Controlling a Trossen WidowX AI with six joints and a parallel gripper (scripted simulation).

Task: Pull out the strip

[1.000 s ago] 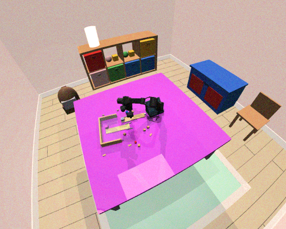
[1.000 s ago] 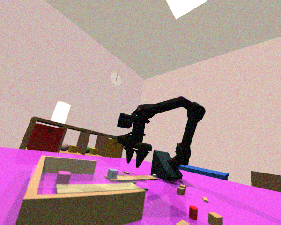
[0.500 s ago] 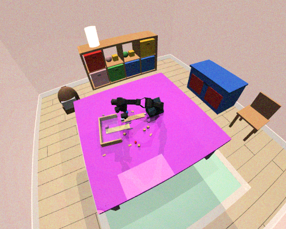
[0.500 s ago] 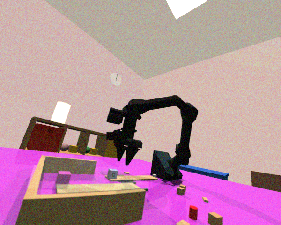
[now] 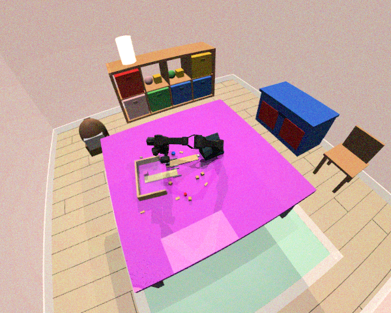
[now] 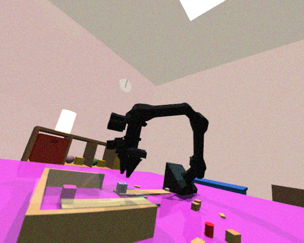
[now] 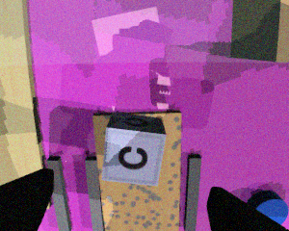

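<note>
The labelled cube [image 7: 135, 156] [image 6: 121, 187] is pale grey-blue with a "C" on its top. It rests on the far end of a speckled tan strip [image 7: 141, 225] [image 6: 144, 191] [image 5: 186, 159] that lies on the pink table, reaching toward the arm's base. My gripper [image 7: 132, 189] [image 6: 127, 173] [image 5: 163, 158] is open and hangs a little above the cube, with one finger on each side of it in the wrist view. A second, paler strip [image 6: 102, 202] [image 5: 161, 175] carries a plain pinkish cube [image 6: 68, 191] inside the wooden U-shaped frame [image 6: 94, 216] [image 5: 137, 182].
Grey rails [image 7: 62, 199] [image 7: 193, 192] flank the speckled strip. A blue cylinder [image 7: 270, 208] [image 5: 173, 153] lies to its right. Small tan blocks [image 6: 195, 205] and a red cylinder [image 6: 209, 229] [image 5: 184, 193] are scattered on the table. The arm's base [image 6: 178, 180] [image 5: 210, 145] stands at the strip's near end.
</note>
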